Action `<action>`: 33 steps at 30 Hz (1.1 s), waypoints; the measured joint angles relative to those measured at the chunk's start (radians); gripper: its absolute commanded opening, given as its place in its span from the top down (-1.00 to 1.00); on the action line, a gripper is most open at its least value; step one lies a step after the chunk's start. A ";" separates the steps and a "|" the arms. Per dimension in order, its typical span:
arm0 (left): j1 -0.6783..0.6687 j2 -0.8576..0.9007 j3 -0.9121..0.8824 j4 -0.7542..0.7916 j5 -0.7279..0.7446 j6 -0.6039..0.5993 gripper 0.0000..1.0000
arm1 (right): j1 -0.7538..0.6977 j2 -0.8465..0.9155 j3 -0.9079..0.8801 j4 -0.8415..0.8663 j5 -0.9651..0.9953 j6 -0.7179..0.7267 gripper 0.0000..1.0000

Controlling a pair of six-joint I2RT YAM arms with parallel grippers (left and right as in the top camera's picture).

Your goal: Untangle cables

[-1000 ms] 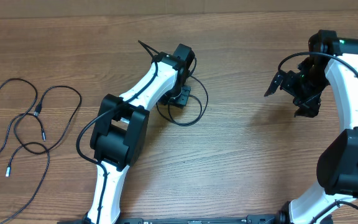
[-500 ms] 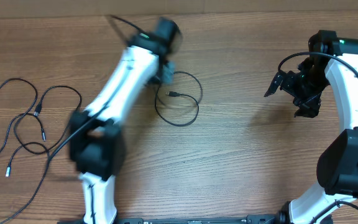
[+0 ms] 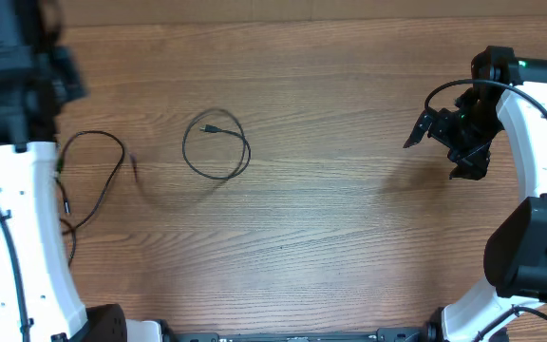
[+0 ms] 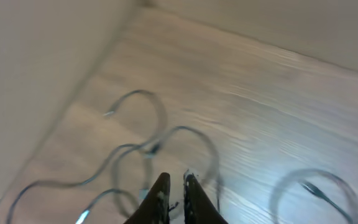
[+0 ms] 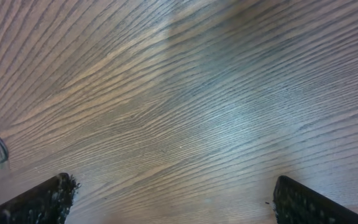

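We see the cables in two lots on the surface [image 3: 349, 247]. One looped cable [image 3: 216, 144] lies alone toward the left of the middle, its plug tip tucked inside the ring. It is well apart from the other cords [image 3: 98, 134], which sprawl in open curves near the left edge, partly hidden beneath the left arm [image 3: 17, 209].

The left hand [image 4: 174, 198] hangs above those sprawled cords, pointing down at a spot where two strands cross. Its fingers stand narrow, almost touching. The wrist view is blurred, so we cannot tell whether a strand is pinched between them.

The right hand [image 5: 173, 196] is held wide over bare wood near the right edge, far from every cord. We judge it is parked there to keep out of the left arm's way.

The lone loop looks freed already. We judge the crossings by the left edge are what remains.
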 measured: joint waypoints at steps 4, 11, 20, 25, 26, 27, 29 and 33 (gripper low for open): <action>0.138 0.000 -0.001 -0.025 -0.013 -0.037 0.76 | 0.000 0.000 0.000 -0.001 0.000 0.000 -1.00; 0.239 -0.001 -0.001 -0.048 0.138 -0.094 0.29 | 0.000 0.000 0.000 0.001 0.000 0.000 -1.00; 0.170 0.025 -0.001 -0.035 0.465 -0.020 -0.03 | 0.000 0.000 0.000 0.002 0.000 0.000 -1.00; 0.063 0.127 -0.002 -0.068 0.572 0.018 -0.04 | 0.000 0.000 0.000 0.002 0.001 0.000 -1.00; 0.035 0.157 -0.002 -0.075 0.583 0.023 -0.04 | 0.000 0.000 0.000 0.002 0.001 0.000 -1.00; 0.015 0.180 -0.002 -0.082 0.589 0.024 -0.03 | 0.000 0.000 0.000 0.002 0.001 0.000 -1.00; -0.033 0.236 -0.003 -0.087 0.601 0.025 -0.01 | 0.000 0.000 0.000 0.002 0.000 0.000 -1.00; -0.127 0.339 -0.003 -0.090 0.608 0.024 0.01 | 0.000 0.000 0.000 0.002 0.000 0.000 -1.00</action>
